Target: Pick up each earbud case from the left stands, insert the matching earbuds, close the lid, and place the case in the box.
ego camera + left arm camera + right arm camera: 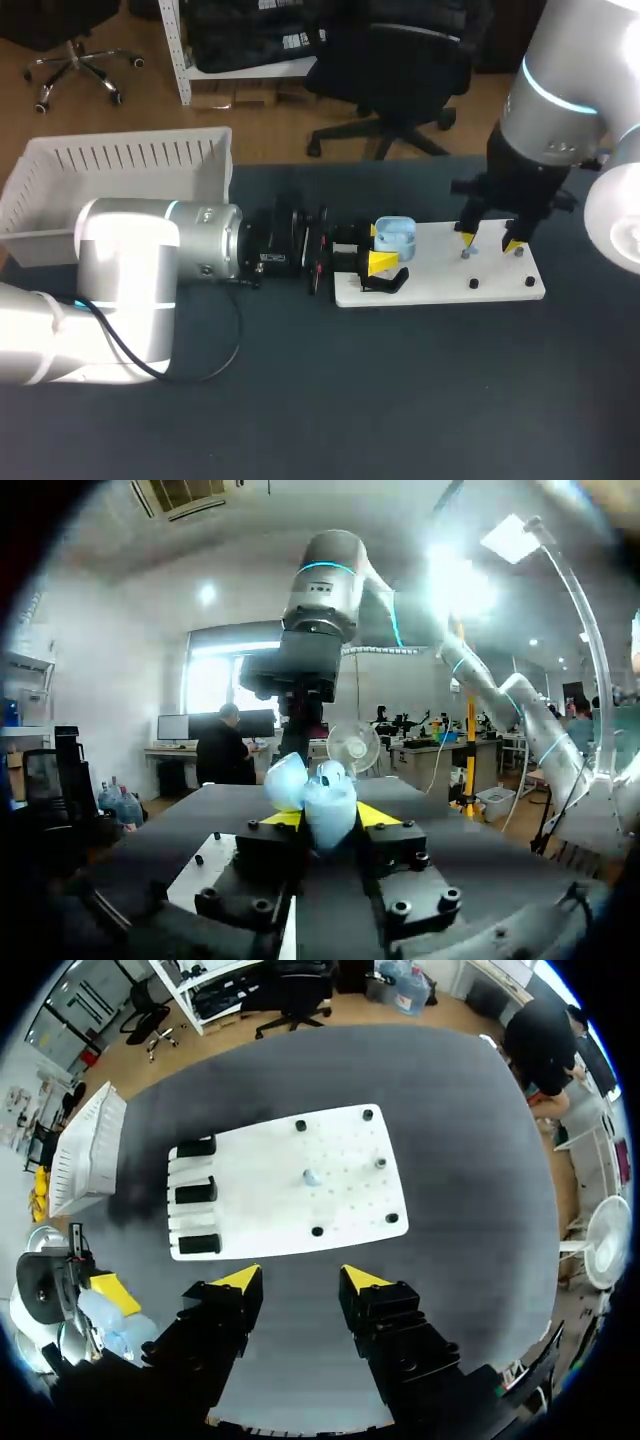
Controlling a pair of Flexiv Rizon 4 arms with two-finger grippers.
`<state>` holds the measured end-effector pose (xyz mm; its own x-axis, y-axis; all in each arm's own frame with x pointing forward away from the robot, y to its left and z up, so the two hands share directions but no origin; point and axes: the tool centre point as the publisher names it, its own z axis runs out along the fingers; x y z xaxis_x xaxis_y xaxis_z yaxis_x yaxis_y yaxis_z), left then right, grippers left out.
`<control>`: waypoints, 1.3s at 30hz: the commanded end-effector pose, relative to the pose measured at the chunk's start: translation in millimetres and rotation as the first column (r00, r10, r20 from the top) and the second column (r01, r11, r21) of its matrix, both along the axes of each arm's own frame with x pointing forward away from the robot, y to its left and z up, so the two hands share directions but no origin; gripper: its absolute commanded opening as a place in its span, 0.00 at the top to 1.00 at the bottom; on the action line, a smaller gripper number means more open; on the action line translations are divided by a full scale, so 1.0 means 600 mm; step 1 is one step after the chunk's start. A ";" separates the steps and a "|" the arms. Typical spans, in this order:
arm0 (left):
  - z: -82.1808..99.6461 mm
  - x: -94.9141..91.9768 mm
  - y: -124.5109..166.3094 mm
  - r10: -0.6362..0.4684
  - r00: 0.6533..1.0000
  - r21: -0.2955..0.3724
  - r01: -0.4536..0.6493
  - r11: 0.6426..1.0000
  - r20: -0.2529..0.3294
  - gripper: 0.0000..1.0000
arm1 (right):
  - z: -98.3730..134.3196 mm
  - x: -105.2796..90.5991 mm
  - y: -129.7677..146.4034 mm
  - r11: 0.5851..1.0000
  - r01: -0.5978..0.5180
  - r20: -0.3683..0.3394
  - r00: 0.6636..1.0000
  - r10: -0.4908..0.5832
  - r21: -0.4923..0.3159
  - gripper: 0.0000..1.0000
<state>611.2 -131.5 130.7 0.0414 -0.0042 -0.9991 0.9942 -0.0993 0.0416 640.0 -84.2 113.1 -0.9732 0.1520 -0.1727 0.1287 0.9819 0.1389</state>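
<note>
One earbud (311,1175), at the middle of the board (250,1205), is to be straddled squarely by the open right gripper (295,1280); the case (393,235) is clamped by the left gripper (328,817).

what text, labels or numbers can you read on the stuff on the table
No text can be read.
Case, in the left gripper: plain pale blue, no print shows.
Board: plain white, only pegs and holes.
Box: plain white, no label shows.
</note>
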 end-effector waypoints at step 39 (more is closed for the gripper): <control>0.000 0.001 0.000 -0.002 1.000 0.002 0.002 1.000 -0.001 1.00 | -0.132 0.109 -0.014 0.998 -0.048 -0.055 0.997 0.050 0.038 0.57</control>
<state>611.2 -131.5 130.7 0.0414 -0.0042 -0.9991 0.9942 -0.0993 0.0416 701.5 -93.1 35.4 -0.9865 0.1098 -0.1215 0.0884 0.9815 0.1696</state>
